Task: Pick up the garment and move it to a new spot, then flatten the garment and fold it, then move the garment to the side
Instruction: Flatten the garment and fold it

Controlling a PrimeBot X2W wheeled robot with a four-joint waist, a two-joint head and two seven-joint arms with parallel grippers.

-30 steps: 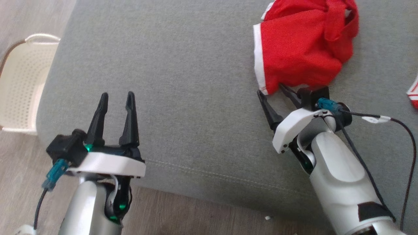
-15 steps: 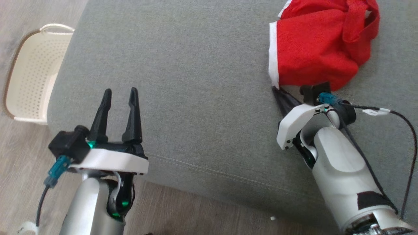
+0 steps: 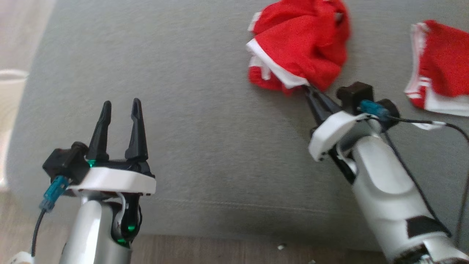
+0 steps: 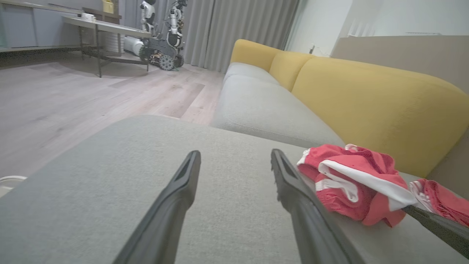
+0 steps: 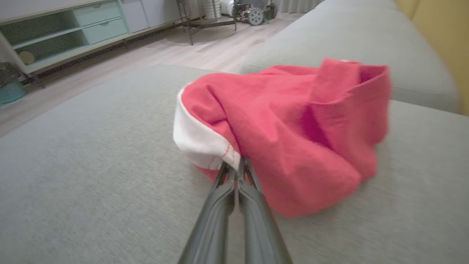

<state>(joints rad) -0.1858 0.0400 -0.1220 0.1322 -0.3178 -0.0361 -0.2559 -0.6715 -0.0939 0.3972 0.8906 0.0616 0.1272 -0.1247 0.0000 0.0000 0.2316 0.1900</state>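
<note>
Grey fabric covers the sofa cushion (image 3: 205,121) under both arms, with a yellow backrest (image 4: 366,99) behind it and a pale wood floor (image 4: 73,91) beyond. Reaching up from 4 o'clock in the head view on a slanted white forearm, the right gripper (image 3: 307,88) has its jaws pinched tight on the white-trimmed hem of the crumpled red garment (image 3: 304,44), bunched at 1 o'clock on the cushion. The left gripper (image 3: 121,103) hovers at 8 o'clock, fingers pointing up, jaws spread wide, holding nothing. A second red garment (image 3: 443,69) lies at 2 o'clock, apart from the first.
</note>
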